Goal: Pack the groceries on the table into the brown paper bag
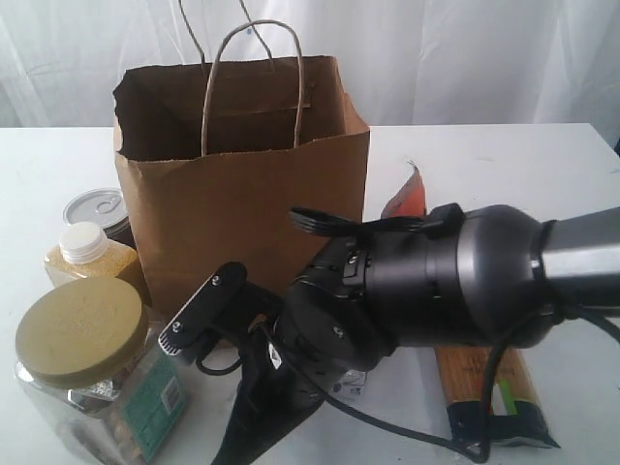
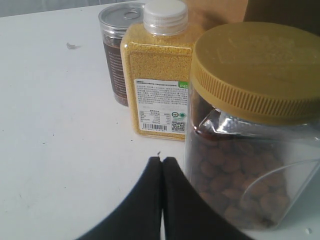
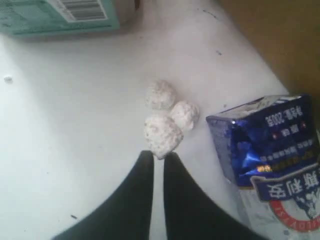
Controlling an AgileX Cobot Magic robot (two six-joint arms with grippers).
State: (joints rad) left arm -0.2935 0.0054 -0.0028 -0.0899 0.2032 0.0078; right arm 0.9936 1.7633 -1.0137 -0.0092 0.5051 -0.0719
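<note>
Right up front, my right arm fills the near middle. Its gripper [image 3: 159, 156] is nearly closed on nothing, tips just short of three tiny white lumps [image 3: 162, 131], with the small blue-white carton [image 3: 267, 150] lying just beside.

My left gripper [image 2: 161, 161] is pinched shut and empty, low over the counter [image 1: 484, 155] next to the tan-lidded clear jar [image 1: 73, 334] at near left. The long spaghetti packet [image 1: 494, 387] lies near right, partly under my arm.

Behind the jar come the yellow white-capped bottle [image 1: 87, 254], then the tin can [image 1: 97, 208], hugging the bag's left side, probably for short lifts. The brown-orange pouch [image 1: 409, 199] peeks out at its right.

Farthest, the brown paper bag [image 1: 242, 194] stands open-mouthed. Packing looks barely started, I reckon.
</note>
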